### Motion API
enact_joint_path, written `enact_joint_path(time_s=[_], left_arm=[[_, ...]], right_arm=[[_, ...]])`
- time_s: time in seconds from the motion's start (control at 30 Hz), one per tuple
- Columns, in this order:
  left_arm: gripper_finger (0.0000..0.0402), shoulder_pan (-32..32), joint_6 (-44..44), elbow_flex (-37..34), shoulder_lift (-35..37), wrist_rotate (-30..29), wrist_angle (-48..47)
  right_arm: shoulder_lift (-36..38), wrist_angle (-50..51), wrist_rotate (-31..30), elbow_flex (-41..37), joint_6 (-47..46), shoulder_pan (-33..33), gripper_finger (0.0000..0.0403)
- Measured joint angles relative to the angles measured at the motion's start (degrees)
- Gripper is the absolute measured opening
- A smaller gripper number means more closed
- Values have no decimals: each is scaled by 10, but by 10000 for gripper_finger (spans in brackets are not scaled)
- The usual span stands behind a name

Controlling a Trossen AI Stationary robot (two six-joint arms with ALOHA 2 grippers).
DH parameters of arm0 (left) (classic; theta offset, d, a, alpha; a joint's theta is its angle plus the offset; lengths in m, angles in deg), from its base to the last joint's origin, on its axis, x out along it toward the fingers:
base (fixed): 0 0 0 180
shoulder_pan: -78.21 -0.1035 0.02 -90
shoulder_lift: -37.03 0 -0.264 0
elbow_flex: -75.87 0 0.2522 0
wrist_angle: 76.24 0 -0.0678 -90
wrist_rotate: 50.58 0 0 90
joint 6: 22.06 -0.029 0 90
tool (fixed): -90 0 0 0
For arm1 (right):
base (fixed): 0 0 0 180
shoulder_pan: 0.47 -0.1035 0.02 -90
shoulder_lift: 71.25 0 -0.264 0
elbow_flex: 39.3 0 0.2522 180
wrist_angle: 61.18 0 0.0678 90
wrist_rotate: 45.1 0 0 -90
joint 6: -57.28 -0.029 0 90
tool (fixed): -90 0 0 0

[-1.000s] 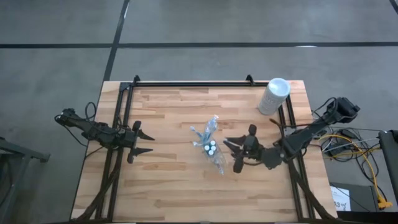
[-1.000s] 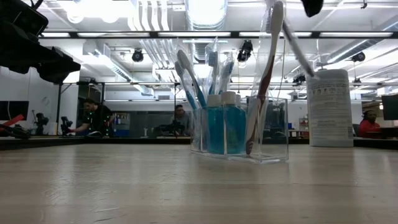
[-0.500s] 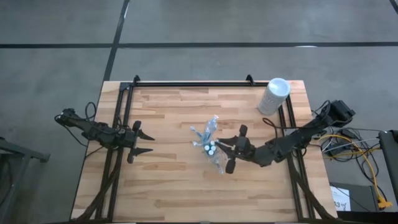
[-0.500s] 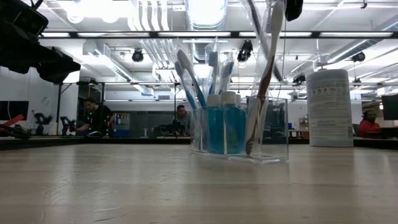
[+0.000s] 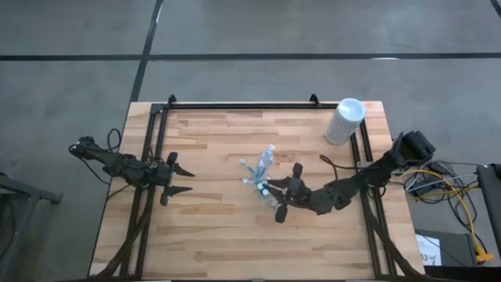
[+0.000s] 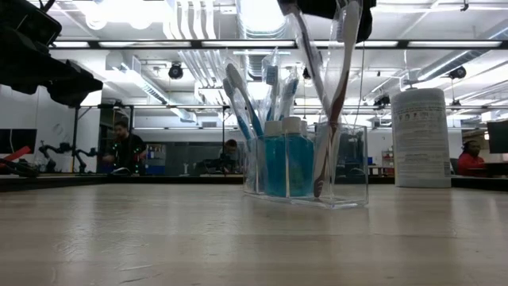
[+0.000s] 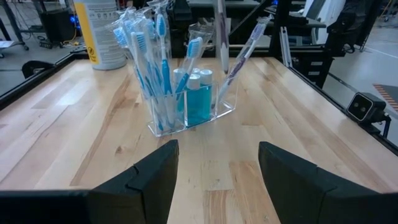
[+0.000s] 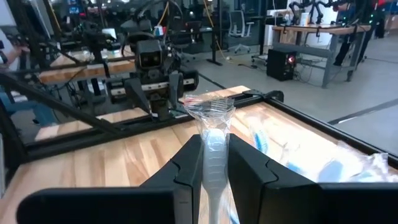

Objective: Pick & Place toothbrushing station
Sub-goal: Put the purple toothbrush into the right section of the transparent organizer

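Observation:
The toothbrushing station (image 5: 261, 174) stands mid-table: a clear holder (image 6: 353, 171) with blue-and-white toothbrushes (image 7: 146, 56) and small blue white-capped bottles (image 6: 284, 163). My right gripper (image 5: 274, 192) hovers level over the holder's right end, shut on a wrapped white toothbrush (image 6: 308, 63). That brush slants down toward the holder's right compartment beside a red-and-white brush (image 6: 340, 87); its lower end is still above the rim. My left gripper (image 5: 186, 179) waits open at the table's left, facing the station. My right gripper pinches the wrapped toothbrush near its upper end (image 8: 214, 146) between its two fingers, coming level from the table's right and lying across it. The clear wrapper's top (image 8: 211, 112) sticks up past the fingers. The brush hangs slanted below them.
A tall white cylinder (image 5: 344, 120) stands at the far right corner. Black frame rails (image 5: 235, 104) run along the far edge and both sides. Bare wood lies near and left of the station. People sit at desks beyond the table in the low view.
My right gripper has travelled toward the table's left and down, from beside the station to over its right end, staying shut. The toothbrush it carries has come along, still slanting, and its lower end is now just above the holder.

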Motion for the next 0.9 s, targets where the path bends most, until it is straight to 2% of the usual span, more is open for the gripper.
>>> enact_joint_path(time_s=[0.33, 0.6, 0.73, 0.9], left_arm=[[227, 0, 0, 0, 0, 0, 0], [227, 0, 0, 0, 0, 0, 0], [227, 0, 0, 0, 0, 0, 0], [227, 0, 0, 0, 0, 0, 0]], right_arm=[[-69, -31, 3, -3, 19, 0, 54], [-97, -74, -12, -7, 23, -3, 56], [-96, -87, -19, -8, 56, -3, 77], [-95, -87, -19, -9, 52, -4, 100]])
